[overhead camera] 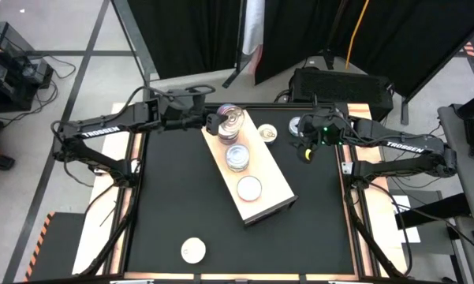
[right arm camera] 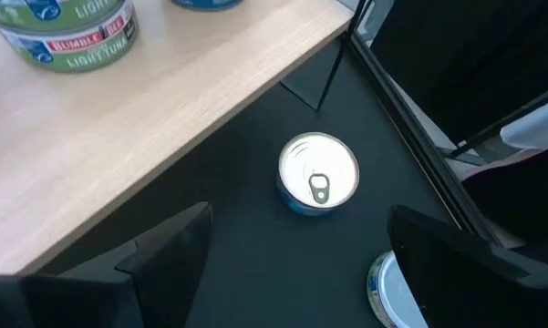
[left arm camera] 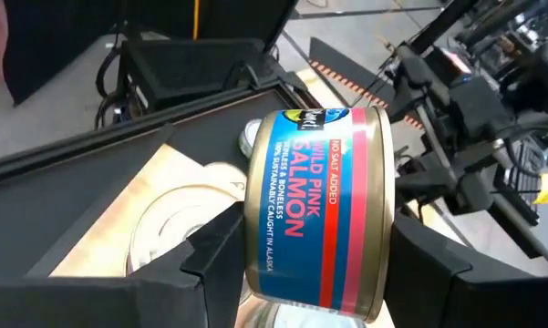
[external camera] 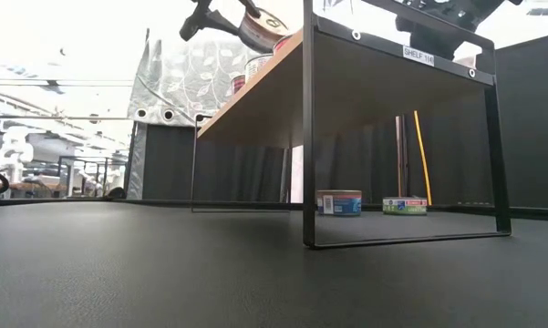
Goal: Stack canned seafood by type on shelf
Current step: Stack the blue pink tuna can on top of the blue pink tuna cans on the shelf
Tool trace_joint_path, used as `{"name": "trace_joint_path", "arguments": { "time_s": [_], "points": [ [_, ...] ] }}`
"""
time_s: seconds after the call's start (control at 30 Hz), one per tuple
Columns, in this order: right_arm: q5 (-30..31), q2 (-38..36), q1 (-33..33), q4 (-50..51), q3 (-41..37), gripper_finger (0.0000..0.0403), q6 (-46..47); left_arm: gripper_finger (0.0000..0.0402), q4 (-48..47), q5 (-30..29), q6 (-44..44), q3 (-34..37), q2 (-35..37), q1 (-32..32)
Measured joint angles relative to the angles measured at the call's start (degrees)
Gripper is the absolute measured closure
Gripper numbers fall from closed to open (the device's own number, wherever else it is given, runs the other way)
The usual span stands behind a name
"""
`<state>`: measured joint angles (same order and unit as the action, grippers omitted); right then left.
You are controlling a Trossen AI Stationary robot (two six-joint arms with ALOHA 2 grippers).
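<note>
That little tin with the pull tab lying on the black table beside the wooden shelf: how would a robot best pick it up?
Probably from straight above, fingers closing on opposite sides of the round wall. The pull-tab tin lies flat and upright, apart from the shelf, leaving room around it. The open right gripper is nearest.

One camera looked straight down on the black desk [overhead camera: 173, 197]; another sat level with it; both shared the pale wooden shelf [overhead camera: 272, 185].
</note>
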<state>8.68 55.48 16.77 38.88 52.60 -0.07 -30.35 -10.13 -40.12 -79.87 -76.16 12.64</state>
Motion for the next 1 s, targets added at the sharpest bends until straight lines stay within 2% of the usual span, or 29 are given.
{"name": "trace_joint_path", "arguments": {
  "time_s": [0.33,0.77,1.0],
  "points": [
    [-1.52,0.00,-0.01,1.24,0.02,0.0078,-1.87,0.0198,1.75,0.78,-5.90,3.81,-0.76,0.04],
    [-1.52,-0.02,-0.01,1.24,0.01,0.0078,-2.24,0.0198,1.28,0.78,-6.05,4.39,-1.68,2.63],
    [-1.51,-0.02,-0.01,1.24,0.02,0.0078,-2.17,0.0198,1.62,2.77,-6.07,4.39,-1.86,3.58]
  ]
}}
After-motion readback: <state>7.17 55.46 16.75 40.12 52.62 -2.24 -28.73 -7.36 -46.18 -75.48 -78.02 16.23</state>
